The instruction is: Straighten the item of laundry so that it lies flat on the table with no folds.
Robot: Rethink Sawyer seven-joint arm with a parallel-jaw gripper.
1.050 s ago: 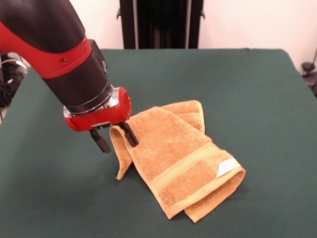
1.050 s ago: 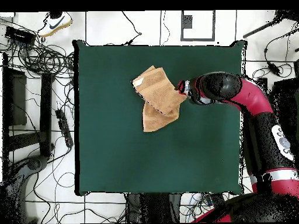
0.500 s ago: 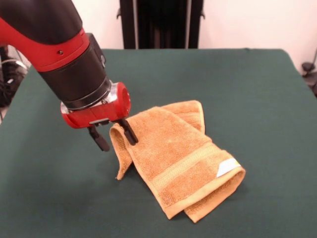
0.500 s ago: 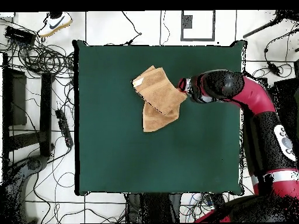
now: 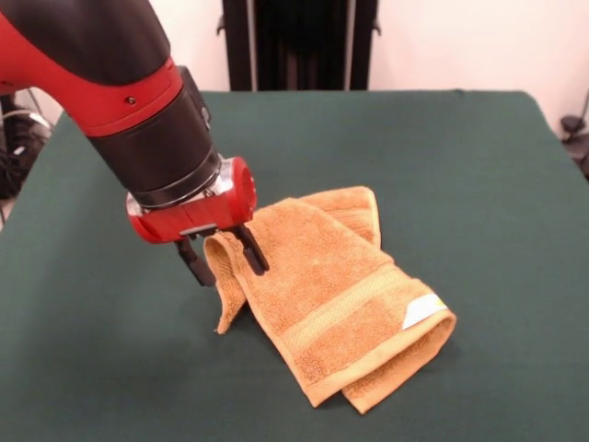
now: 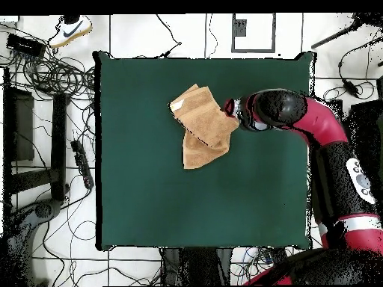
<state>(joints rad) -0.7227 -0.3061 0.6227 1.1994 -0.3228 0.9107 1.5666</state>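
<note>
Red-and-black arm's jaws (image 5: 224,261) straddle the raised left corner of your orange-tan hand towel (image 5: 336,285), one finger either side, spread, not pinching. Towel lies folded double mid-worktop (image 5: 479,166), white label (image 5: 422,310) at its right end.

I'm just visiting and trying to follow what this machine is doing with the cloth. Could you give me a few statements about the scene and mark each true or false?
1. The towel lies fully flat. False: it is folded over itself, with one corner raised.
2. The gripper is at the towel's raised corner, a finger on each side. True.
3. The white label sits beside the gripper. False: it is at the towel's opposite end.
4. The table is covered in dark green cloth. True.
</note>
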